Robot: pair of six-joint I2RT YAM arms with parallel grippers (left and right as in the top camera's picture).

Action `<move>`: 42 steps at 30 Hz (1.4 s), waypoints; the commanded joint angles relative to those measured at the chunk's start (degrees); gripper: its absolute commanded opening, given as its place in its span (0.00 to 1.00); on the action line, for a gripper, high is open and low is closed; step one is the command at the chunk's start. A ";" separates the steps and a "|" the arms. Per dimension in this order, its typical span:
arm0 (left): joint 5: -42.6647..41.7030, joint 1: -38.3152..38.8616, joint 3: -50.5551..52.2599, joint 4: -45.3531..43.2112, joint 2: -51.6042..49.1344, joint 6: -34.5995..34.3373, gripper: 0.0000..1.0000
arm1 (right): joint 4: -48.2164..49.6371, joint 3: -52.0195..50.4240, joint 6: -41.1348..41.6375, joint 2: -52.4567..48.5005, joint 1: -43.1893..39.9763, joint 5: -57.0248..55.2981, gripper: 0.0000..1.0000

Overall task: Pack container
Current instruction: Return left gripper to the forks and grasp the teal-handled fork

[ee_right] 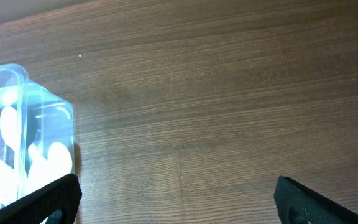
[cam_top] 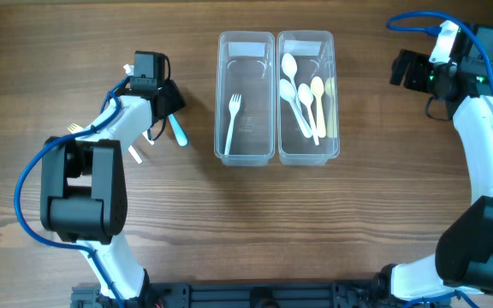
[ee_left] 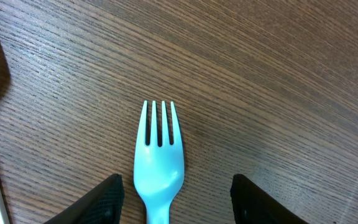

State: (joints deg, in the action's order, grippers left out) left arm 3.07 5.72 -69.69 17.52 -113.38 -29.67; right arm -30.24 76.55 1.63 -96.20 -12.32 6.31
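Blue fork (ee_left: 159, 162): flat on the table (ee_left: 260, 74), tines ahead of us, left of the container (cam_top: 246, 68).
Left gripper (ee_left: 176, 196): nearer arm, part open, straddling its handle, clamping nothing.
Axis: nearly parallel to the tubs; we judge little turning needed.
Right gripper (ee_right: 178, 199): wide open, empty.

Your left arm (cam_top: 120, 120) and right arm (cam_top: 486, 150) are white with bulky black joints and looping blue cables (cam_top: 24, 184); the left gripper (ee_left: 176, 182) and right gripper (ee_right: 176, 183) have black fingers (ee_left: 101, 202).

Robot lab, wood-grain table (cam_top: 255, 231), two arms (cam_top: 486, 145)
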 commanded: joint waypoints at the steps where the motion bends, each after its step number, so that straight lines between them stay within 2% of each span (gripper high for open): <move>1: -0.46 0.00 0.26 -0.26 -1.11 0.26 0.57 | 0.13 0.74 -0.55 0.79 0.24 -0.37 1.00; 14: -0.46 0.00 0.26 -0.42 -4.61 0.26 0.56 | 0.13 0.74 -0.55 0.79 0.24 -0.37 1.00; 17: -0.48 0.00 0.24 -0.66 -4.61 0.26 0.44 | 0.13 0.74 -0.55 0.79 0.24 -0.37 1.00; 23: -0.48 0.00 0.24 -0.55 -4.61 0.28 0.33 | 0.13 0.74 -0.52 0.79 0.24 -0.37 1.00; 30: -0.48 0.00 0.24 0.09 -4.59 0.76 0.08 | 0.13 0.74 -0.55 0.79 0.24 -0.37 1.00; 42: -0.68 0.02 0.24 1.84 0.07 0.72 0.04 | 0.13 0.74 -0.55 0.79 0.24 -0.37 1.00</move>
State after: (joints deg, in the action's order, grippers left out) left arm 3.07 5.72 -70.04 17.34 -115.48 -29.26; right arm -30.26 76.55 1.63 -96.18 -12.32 6.31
